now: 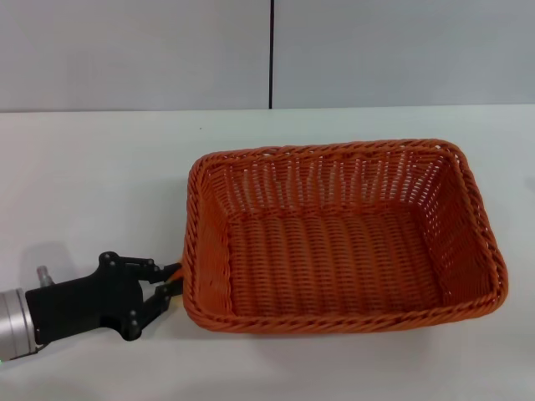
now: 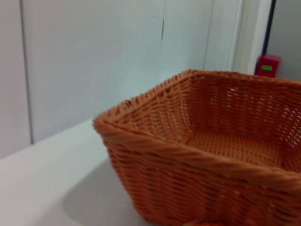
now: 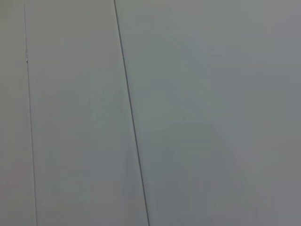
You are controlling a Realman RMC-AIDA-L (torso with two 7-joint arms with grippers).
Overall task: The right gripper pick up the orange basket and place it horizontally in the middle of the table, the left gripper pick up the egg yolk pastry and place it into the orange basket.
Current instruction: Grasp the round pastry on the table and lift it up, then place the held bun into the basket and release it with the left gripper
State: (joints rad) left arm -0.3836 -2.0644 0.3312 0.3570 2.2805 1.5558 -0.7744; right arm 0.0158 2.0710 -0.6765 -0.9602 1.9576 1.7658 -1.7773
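Note:
The orange basket (image 1: 343,238) lies lengthwise on the white table (image 1: 92,184), near its middle, and nothing is inside it. My left gripper (image 1: 170,281) is low at the front left, its fingertips right against the basket's left rim. Between the black fingers (image 1: 155,269) shows only a small orange sliver of the egg yolk pastry (image 1: 173,276); the rest of it is hidden. The left wrist view looks at the basket (image 2: 188,155) from close by, at its near corner and into its hollow. The right gripper is out of view.
A grey panelled wall (image 1: 267,50) with a dark vertical seam runs behind the table's far edge. The right wrist view shows only that wall (image 3: 188,113). A red box (image 2: 268,65) hangs on the wall beyond the basket.

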